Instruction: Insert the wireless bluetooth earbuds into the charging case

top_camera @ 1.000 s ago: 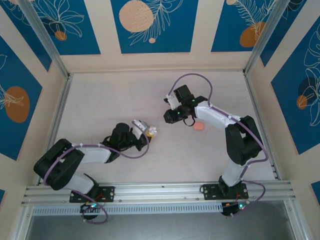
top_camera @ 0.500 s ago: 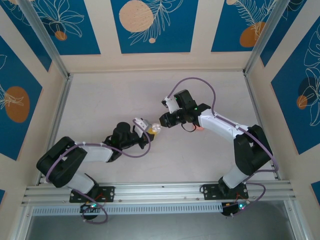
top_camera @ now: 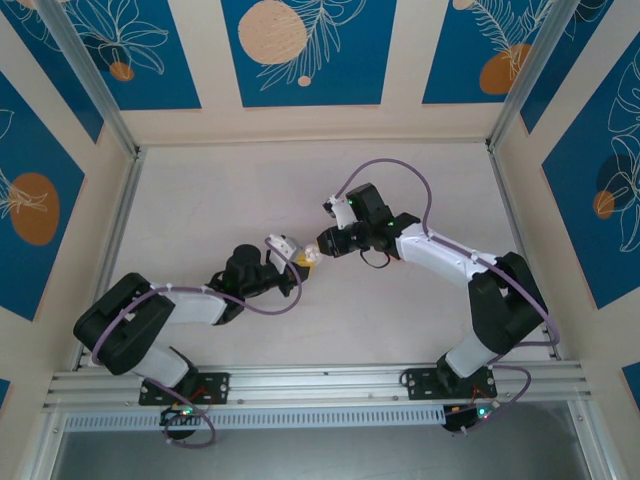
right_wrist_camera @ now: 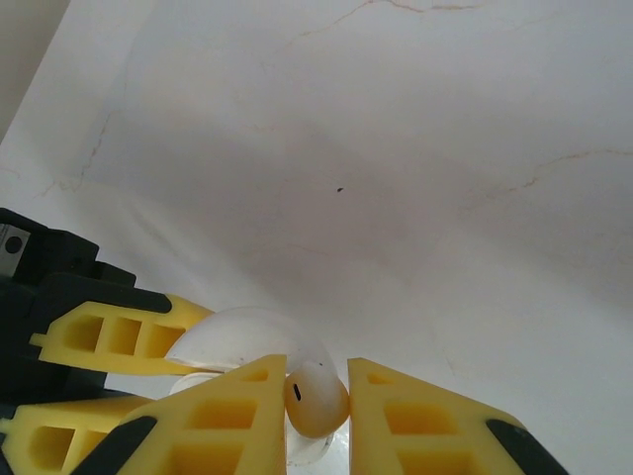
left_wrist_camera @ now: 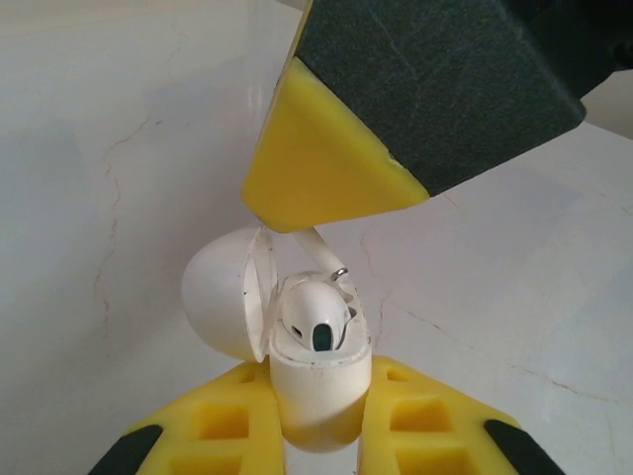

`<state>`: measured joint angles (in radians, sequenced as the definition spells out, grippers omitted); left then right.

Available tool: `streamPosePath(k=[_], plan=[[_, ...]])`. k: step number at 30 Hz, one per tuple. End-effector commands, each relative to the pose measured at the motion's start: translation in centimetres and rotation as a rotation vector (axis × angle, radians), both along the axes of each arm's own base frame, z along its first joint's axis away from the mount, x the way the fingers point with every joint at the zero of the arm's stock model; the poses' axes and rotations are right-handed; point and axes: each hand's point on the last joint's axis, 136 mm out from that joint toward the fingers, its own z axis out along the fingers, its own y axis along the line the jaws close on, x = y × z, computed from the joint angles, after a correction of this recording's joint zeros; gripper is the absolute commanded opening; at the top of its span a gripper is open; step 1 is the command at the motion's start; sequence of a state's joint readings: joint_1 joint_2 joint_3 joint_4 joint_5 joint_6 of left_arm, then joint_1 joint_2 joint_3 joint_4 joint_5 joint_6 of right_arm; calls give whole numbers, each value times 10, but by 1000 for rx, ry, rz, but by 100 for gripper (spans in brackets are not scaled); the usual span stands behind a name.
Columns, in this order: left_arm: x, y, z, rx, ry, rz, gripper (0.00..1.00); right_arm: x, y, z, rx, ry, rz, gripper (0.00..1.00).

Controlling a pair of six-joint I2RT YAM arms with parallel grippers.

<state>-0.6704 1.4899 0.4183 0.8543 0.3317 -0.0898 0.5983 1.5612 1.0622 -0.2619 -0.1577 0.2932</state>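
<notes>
My left gripper (top_camera: 293, 262) (left_wrist_camera: 318, 384) is shut on the body of a white charging case (left_wrist_camera: 315, 411) (top_camera: 303, 263), held with its lid (left_wrist_camera: 220, 294) (right_wrist_camera: 232, 334) swung open. One white earbud (left_wrist_camera: 315, 317) sits in the case, dark oval facing out. My right gripper (top_camera: 318, 246) (right_wrist_camera: 316, 421) is shut on a second white earbud (right_wrist_camera: 316, 398), right above the case mouth. One of the right gripper's yellow fingers (left_wrist_camera: 321, 163) hangs over the case, and a thin white stem with a metal tip (left_wrist_camera: 336, 265) reaches down to its rim. A pinkish-red object is partly hidden under my right arm.
The pale marbled tabletop (top_camera: 220, 200) spreads round both arms. Aluminium rails (top_camera: 320, 385) frame the near edge and the sides. The left gripper's yellow fingers (right_wrist_camera: 109, 336) lie at the left of the right wrist view.
My right gripper has moved a little left and toward the left gripper, bringing its earbud from close by the open case to just over it. The left gripper has shifted only slightly.
</notes>
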Motion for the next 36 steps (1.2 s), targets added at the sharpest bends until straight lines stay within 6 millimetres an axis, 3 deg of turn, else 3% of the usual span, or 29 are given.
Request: streamPosePath(k=[1,28,36], plan=[[5,-8,20,-58,-52,2,15,-6,1,10,20,-24,-8,19],[5,-12,42,-135,-78,8,16,-5,7,22,-78,-202,-53,19],[1,-11,41,-122,-77,-5,15,-2,0,43,-25,-207,-61,19]])
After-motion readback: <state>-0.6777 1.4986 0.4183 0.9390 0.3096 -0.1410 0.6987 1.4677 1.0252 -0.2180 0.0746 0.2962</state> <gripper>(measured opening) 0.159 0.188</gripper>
